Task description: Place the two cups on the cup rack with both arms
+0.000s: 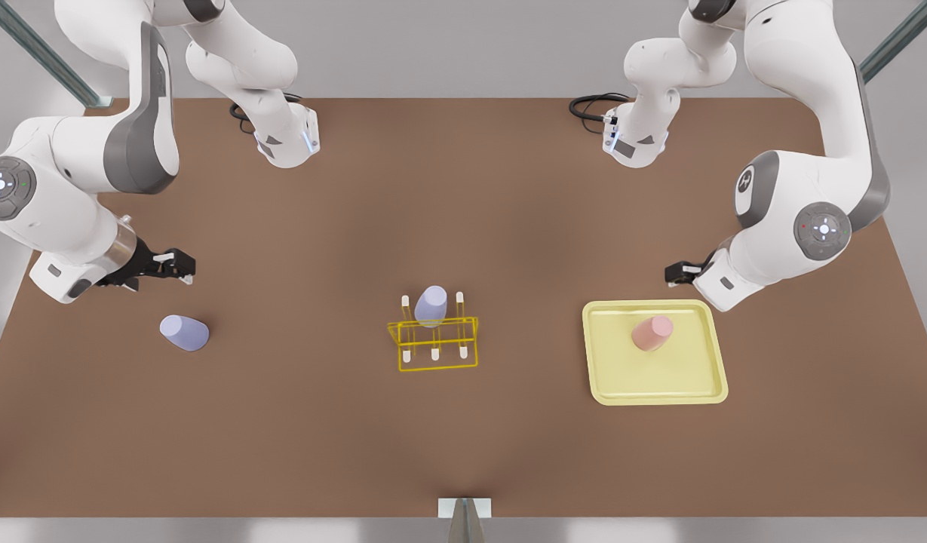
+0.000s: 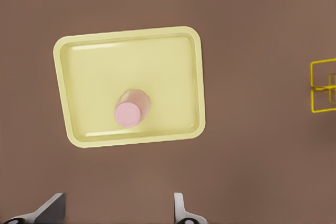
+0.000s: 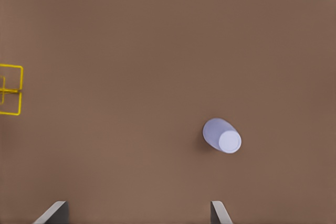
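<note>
A pale lavender cup (image 1: 184,332) (image 3: 222,136) stands upside down on the brown table at the front view's left. My right gripper (image 1: 180,265) (image 3: 137,213) hovers just behind it, open and empty. A soft pink cup (image 1: 652,332) (image 2: 131,111) stands upside down on a flat pale-yellow tray (image 1: 659,385) (image 2: 89,77) at the front view's right. My left gripper (image 1: 674,273) (image 2: 116,211) hangs open above the tray's far edge, holding nothing. The yellow wire cup rack (image 1: 433,367) (image 2: 312,93) (image 3: 20,90) sits mid-table, with another lavender cup (image 1: 431,305) on a back peg.
Both arm bases (image 1: 286,143) (image 1: 635,143) stand at the table's far edge with black cables (image 1: 591,105) beside them. A grey bracket (image 1: 464,510) sits at the middle of the near edge. Bare brown table lies between the rack and each cup.
</note>
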